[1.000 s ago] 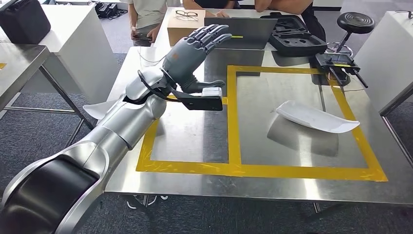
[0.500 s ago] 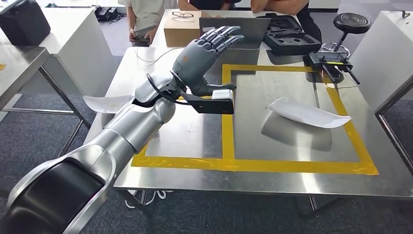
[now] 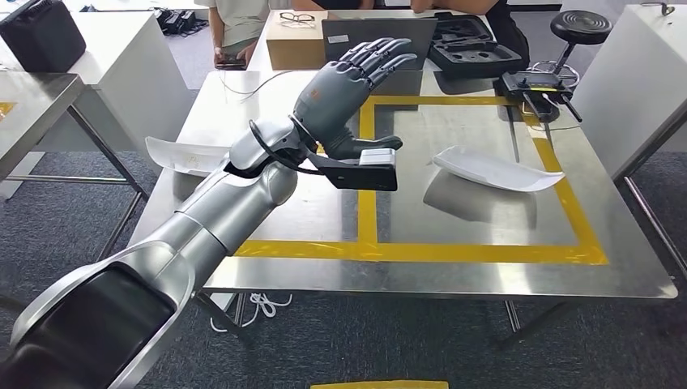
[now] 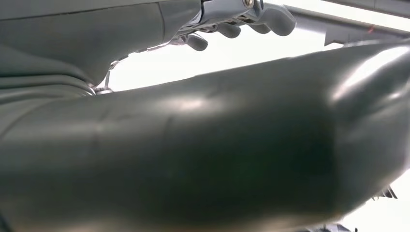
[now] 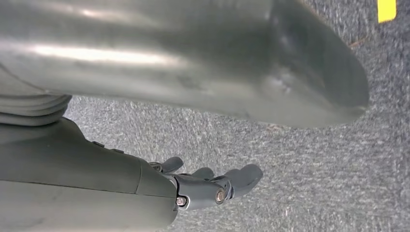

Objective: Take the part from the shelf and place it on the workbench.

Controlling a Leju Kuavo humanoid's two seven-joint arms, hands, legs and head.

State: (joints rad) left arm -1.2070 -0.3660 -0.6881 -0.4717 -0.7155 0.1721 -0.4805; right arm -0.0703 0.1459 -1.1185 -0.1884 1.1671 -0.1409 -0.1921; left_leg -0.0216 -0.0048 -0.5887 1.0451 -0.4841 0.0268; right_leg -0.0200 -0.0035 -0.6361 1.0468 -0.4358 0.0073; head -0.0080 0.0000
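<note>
**Part down on worktop, left hand up and empty**

Left hand (image 3: 344, 89) is raised over the worktop (image 3: 454, 267), fingers (image 3: 381, 55) spread, holding nothing. White part (image 3: 496, 169) lies inside the yellow tape square (image 3: 366, 203), at 3 o'clock from the hand, well apart. Second white part (image 3: 182, 156) at 9 o'clock on the worktop edge. Right hand (image 5: 212, 186) hangs over carpet, fingers loosely curled, empty.

The shiny smooth steel workbench (image 3: 454, 267) holds a glossy white curved part (image 3: 494, 169), maybe plastic, above rough grey carpet (image 3: 405, 348).
</note>
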